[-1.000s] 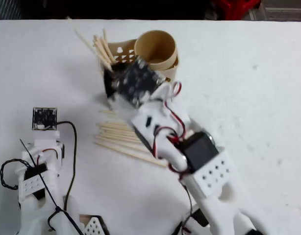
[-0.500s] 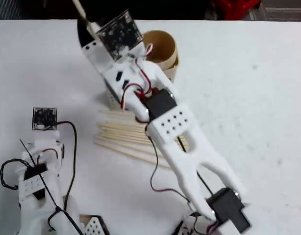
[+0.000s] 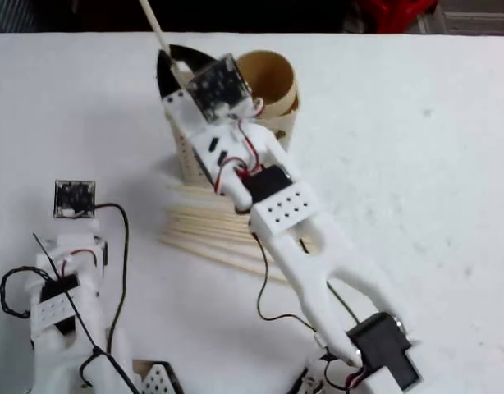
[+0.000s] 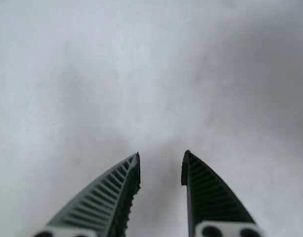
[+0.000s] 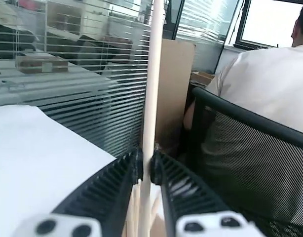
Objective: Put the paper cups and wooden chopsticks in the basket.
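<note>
My right gripper (image 5: 146, 168) is shut on one wooden chopstick (image 5: 152, 89), which stands upright between its fingers. From above, this gripper (image 3: 176, 67) sits over the back left of the beige basket (image 3: 184, 154), and the chopstick (image 3: 153, 25) pokes up past the table's far edge. A paper cup (image 3: 277, 74) rests in the basket's right side. A pile of several wooden chopsticks (image 3: 204, 234) lies on the table in front of the basket, partly under the right arm. My left gripper (image 4: 160, 155) is open over bare white table, holding nothing.
The left arm (image 3: 65, 279) sits folded at the near left with its black cables. The right arm (image 3: 309, 246) stretches diagonally from the near right edge across the pile. The white table (image 3: 416, 148) is bare to the right.
The right arm has stretched out from a folded pose near the basket's front to over the basket, carrying a chopstick. It now covers the sticks seen in the basket before. The left arm stayed still.
</note>
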Controlling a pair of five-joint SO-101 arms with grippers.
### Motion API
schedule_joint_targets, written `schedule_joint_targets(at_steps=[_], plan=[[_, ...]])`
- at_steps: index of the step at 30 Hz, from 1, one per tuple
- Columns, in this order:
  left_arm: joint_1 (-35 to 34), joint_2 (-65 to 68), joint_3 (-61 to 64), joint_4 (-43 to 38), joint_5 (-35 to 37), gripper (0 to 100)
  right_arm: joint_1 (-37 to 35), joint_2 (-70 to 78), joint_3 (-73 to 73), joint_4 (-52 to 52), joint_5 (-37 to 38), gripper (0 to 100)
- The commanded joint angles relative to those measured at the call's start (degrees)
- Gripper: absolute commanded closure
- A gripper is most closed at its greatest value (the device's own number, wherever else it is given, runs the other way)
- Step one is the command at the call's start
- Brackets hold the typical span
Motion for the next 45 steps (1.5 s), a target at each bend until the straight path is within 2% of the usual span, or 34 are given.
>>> schedule_joint_targets(at_steps=[1, 8, 11, 16, 21, 24, 31, 34, 39, 42, 45], plan=[[0.04, -1.36, -0.35, -0.62, -0.35, 85, 2.33, -4.35, 2.64, -2.95, -0.09, 98.1], [0.04, -1.36, -0.35, -0.62, -0.35, 85, 1.8, -6.11, 4.57, -1.89, 0.0, 98.0], [0.04, -1.36, -0.35, -0.62, -0.35, 85, 1.98, -7.52, 4.84, 1.63, -0.26, 96.4], [0.04, -1.36, -0.35, -0.62, -0.35, 85, 1.63, -11.38, 4.92, 8.04, -0.44, 87.8], [0.04, -1.36, -0.35, -0.62, -0.35, 85, -0.57, -17.01, 5.01, 16.22, -0.44, 87.6], [0.04, -1.36, -0.35, -0.62, -0.26, 85, -2.07, -21.76, 5.01, 26.95, -0.44, 87.6], [-0.04, -1.36, -0.35, -0.62, -0.18, 85, -2.33, -34.33, 5.01, 64.31, 0.09, 87.3], [-0.04, -1.36, -0.35, -0.62, -0.18, 85, -2.68, -36.09, 5.45, 74.24, 1.23, 87.2], [-0.04, -1.36, -0.35, -0.62, -0.18, 85, -2.77, -31.96, 15.03, 72.66, 15.82, 87.2], [-0.04, -1.36, -0.35, -0.62, -0.18, 85, -4.62, -26.86, 20.84, 67.3, 19.25, 87.2], [0.04, -1.36, -0.35, -0.62, -0.26, 85, -9.8, -20.79, 23.82, 61.41, 20.57, 87.2]])
